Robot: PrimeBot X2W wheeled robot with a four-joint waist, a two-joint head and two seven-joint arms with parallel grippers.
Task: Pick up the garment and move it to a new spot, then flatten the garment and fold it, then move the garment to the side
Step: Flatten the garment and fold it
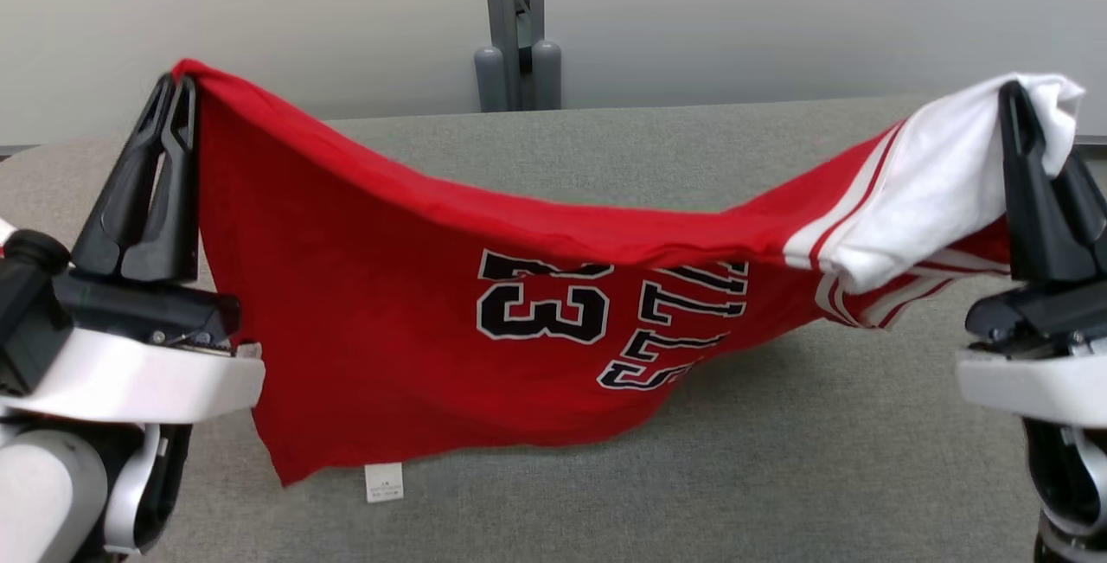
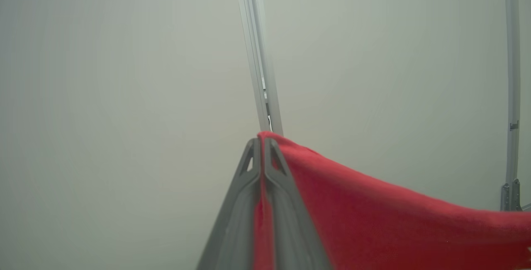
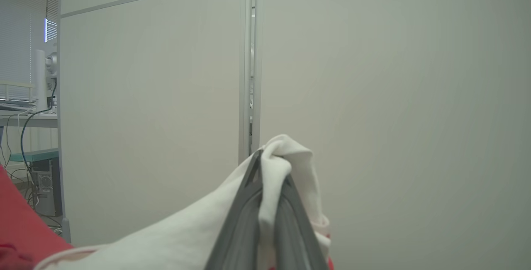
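Both arms are up and the red garment (image 1: pixel 389 286) is strung between them like a banner over the grey tabletop (image 1: pixel 778 476). At 9 o'clock in the head view the left end effector (image 1: pixel 173 87) has its two fingers pressed tight together on a red corner; its own wrist camera shows the cloth squeezed in the seam between them. At 3 o'clock the right end effector (image 1: pixel 1020 105) is clamped just as firmly on the white sleeve (image 1: pixel 917 191), with the fabric bunched over its tips. That wide, high hold looks deliberate: spreading the two grip points apart lets the body hang open so it can be laid down flat. The top edge sags through the middle, so there is slack. The black lettering (image 1: pixel 540 308) faces the camera sideways, and the lower corner with its white label (image 1: pixel 384 483) drops towards 7 o'clock, close to the tabletop; whether it touches cannot be told. No bin or basket figures here; the garment rides on the two clamps alone. It reads as the carry-and-spread stage, with folding not yet begun.
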